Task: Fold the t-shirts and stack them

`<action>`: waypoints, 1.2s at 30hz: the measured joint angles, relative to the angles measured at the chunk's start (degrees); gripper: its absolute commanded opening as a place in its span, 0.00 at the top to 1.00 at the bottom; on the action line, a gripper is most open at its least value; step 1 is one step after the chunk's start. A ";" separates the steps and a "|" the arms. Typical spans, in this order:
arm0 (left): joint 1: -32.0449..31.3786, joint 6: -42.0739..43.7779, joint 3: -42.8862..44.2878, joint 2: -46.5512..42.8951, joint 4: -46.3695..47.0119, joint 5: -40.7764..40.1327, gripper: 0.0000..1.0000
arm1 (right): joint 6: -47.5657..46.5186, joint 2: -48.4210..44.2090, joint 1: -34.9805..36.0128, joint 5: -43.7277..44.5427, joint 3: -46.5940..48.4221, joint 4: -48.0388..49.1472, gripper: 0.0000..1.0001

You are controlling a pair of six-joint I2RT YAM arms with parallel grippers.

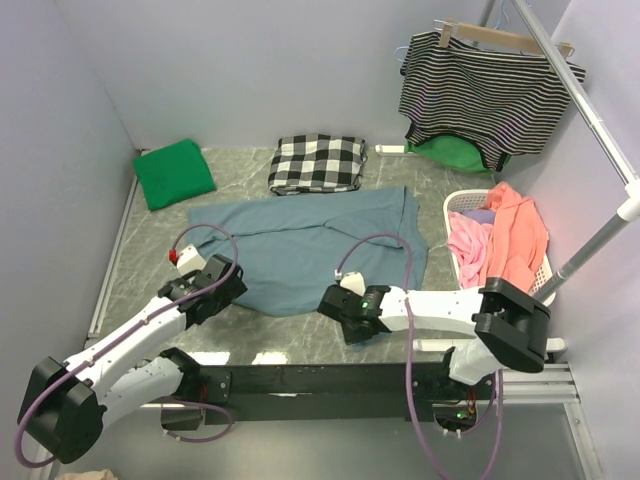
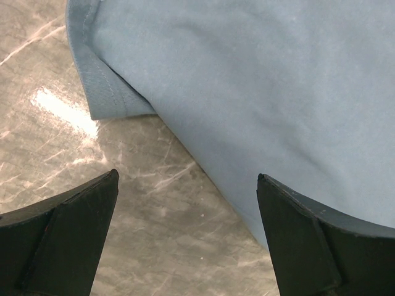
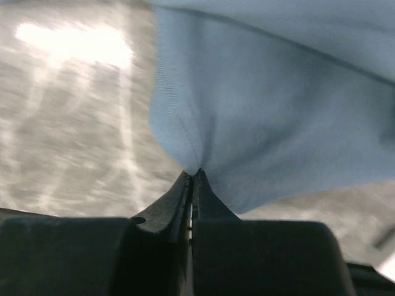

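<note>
Lying flat: slate-blue t-shirt (image 1: 310, 235). Right gripper (image 3: 194, 174) clenched on its near hem; left gripper (image 2: 186, 179) spread wide at its near-left edge, bare marble table (image 2: 142, 246) beneath. Green t-shirt (image 1: 175, 173) folded beyond its far-left corner.

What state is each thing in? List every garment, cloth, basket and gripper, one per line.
slate-blue t-shirt: unfolded, spread on the table, near edge pinched.
green t-shirt: folded, far left corner.
checked cloth: folded, lying flat.
striped top: hanging on a hanger.
basket: filled with pink and orange clothes.
left gripper: open, over the slate-blue t-shirt's edge.
right gripper: shut on the slate-blue t-shirt.
</note>
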 measured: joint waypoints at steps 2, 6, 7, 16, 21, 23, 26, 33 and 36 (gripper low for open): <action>0.00 0.07 0.22 -0.04 -0.09 -0.11 0.01 | 0.74 -1.55 0.00 0.24 -0.92 -1.46 1.00; 0.00 0.24 1.55 -0.92 -1.22 -0.50 0.01 | 3.89 -10.29 0.00 2.16 -1.97 -9.01 1.00; 0.00 0.28 1.86 -1.31 -1.38 -0.68 0.01 | 4.70 -12.74 0.00 2.82 -1.84 -10.49 1.00; 0.00 1.36 2.97 -2.75 -2.03 -1.36 0.01 | 10.64 -22.25 0.00 7.74 2.58 -25.42 1.00; 0.00 1.60 2.97 -2.73 -2.62 -1.36 0.01 | 13.18 -25.88 0.02 10.40 6.86 -32.24 1.00; 0.00 1.64 2.97 -2.64 -2.62 -1.36 0.01 | 14.12 -27.65 0.02 11.47 8.90 -34.27 1.00; 0.00 1.66 2.99 -2.23 -2.62 -1.36 0.01 | 14.62 -29.09 0.00 12.63 9.66 -35.50 1.00; 0.00 0.00 3.28 -0.02 -4.42 -1.75 0.01 | 12.61 -24.52 0.00 13.05 9.09 -33.81 1.00; 0.02 -2.12 3.28 -0.02 -5.42 -3.48 0.01 | 10.32 -23.61 -0.79 12.98 9.07 -31.26 1.00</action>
